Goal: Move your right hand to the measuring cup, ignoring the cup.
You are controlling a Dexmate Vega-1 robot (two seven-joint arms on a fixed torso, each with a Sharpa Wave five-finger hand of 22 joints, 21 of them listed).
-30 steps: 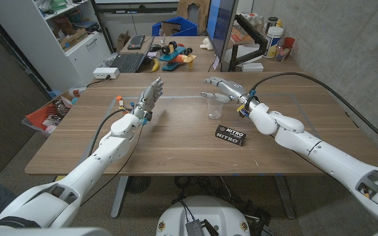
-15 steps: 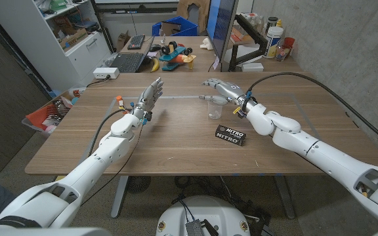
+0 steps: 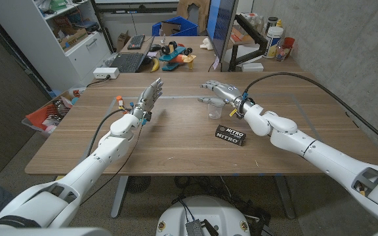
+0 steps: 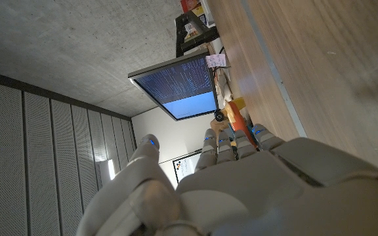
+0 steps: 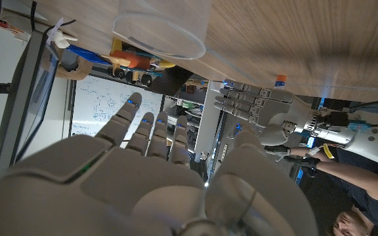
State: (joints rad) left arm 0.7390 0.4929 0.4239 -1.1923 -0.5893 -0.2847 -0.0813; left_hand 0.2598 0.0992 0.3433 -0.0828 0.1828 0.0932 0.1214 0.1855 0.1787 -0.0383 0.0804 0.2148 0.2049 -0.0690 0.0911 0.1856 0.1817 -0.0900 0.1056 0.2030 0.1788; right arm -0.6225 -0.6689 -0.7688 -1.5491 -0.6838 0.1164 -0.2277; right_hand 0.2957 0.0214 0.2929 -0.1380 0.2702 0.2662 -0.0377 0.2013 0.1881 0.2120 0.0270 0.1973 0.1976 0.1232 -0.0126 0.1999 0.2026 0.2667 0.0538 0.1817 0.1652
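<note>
measuring cup (image 3: 214, 109) rim partly hidden behind right hand (image 3: 219, 90) fingers (image 3: 207, 85).

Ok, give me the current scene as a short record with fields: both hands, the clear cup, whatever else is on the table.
right hand: fingers spread, holding nothing, over the table's far side right by the clear cup; contact cannot be told
left hand: raised, fingers extended, holding nothing, apart from the cup
clear cup: upright on the table, looks empty
black packet: printed NITRO, lying flat nearer the robot than the cup
orange-capped item: small, at the table's far side near the left hand
table: wooden
</note>
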